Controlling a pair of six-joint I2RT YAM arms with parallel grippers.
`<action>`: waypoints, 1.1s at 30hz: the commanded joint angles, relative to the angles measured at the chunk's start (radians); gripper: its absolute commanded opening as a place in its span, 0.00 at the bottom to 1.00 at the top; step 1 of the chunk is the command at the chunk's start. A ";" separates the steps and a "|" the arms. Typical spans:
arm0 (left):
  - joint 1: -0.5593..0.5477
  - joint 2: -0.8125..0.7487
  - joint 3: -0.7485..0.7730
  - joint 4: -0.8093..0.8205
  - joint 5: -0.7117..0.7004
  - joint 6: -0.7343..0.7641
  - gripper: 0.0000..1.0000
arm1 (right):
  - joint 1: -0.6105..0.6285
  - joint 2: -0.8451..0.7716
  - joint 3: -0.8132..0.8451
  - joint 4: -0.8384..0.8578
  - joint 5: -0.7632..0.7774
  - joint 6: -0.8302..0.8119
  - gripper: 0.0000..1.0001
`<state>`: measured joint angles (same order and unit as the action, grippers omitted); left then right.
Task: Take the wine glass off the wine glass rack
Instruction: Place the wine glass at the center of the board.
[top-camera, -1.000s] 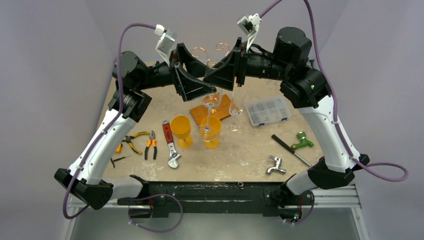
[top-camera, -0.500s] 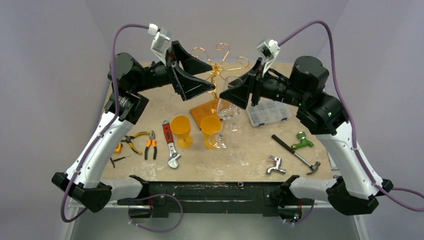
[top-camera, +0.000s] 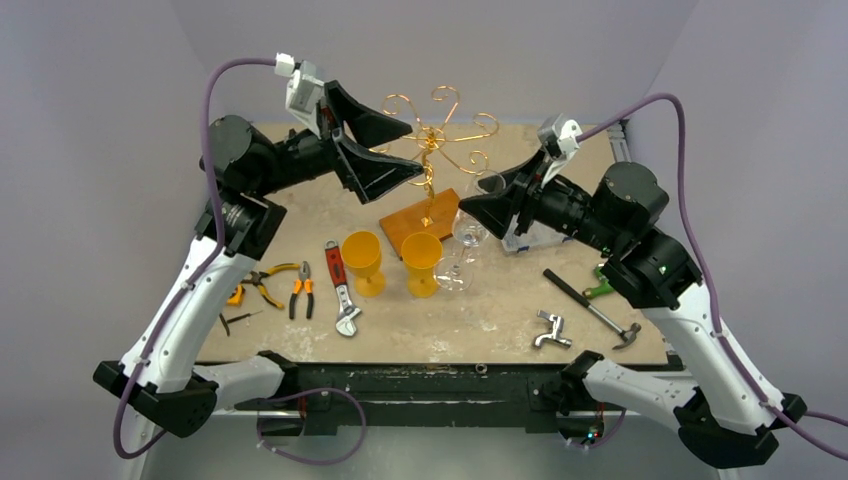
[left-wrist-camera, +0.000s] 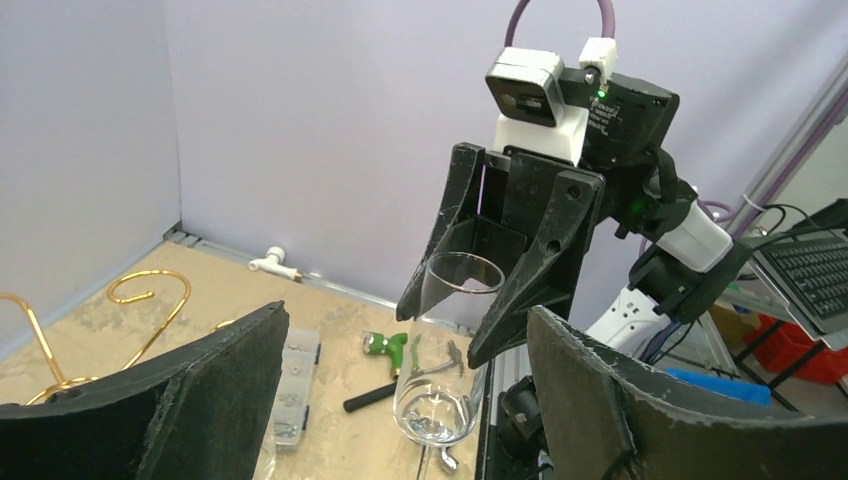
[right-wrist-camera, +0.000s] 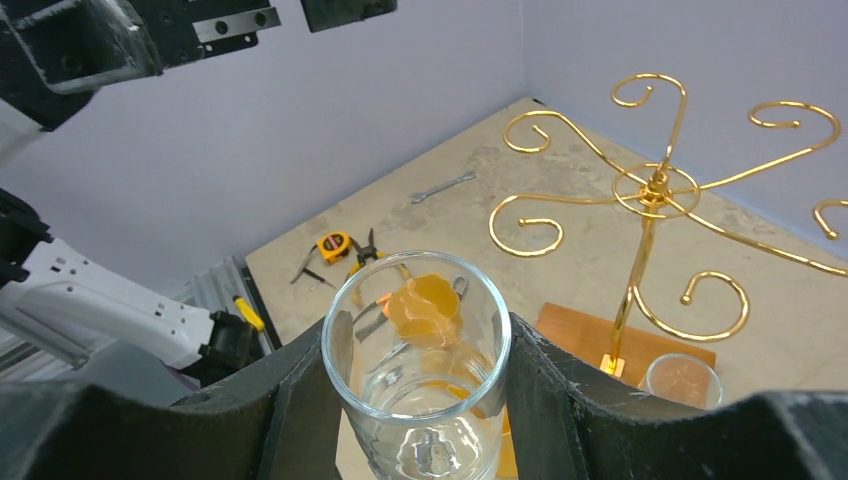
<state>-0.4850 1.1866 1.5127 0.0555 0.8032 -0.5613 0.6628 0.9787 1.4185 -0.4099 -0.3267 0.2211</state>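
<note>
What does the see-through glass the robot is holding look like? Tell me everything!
The wine glass is clear and see-through, with a round open rim on top, a rounded bowl and a thin stem below. It looks empty. It hangs roughly upright in the air, its bowl squeezed between the two black fingers of the right gripper, one on each side. Nothing else touches it: the golden rack stands apart beside it, and the open left gripper is away from it.
</note>
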 joint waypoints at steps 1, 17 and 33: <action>0.004 -0.039 -0.017 -0.017 -0.097 0.076 0.86 | 0.004 -0.017 -0.008 0.064 0.068 -0.031 0.00; 0.004 -0.068 -0.045 -0.054 -0.212 0.149 0.86 | 0.004 -0.068 -0.159 0.044 0.222 -0.063 0.00; 0.006 -0.078 -0.078 -0.054 -0.307 0.181 0.86 | 0.005 -0.181 -0.471 0.270 0.406 -0.072 0.00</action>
<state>-0.4847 1.1351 1.4441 -0.0254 0.5526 -0.4225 0.6628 0.8284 0.9615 -0.2977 0.0257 0.1699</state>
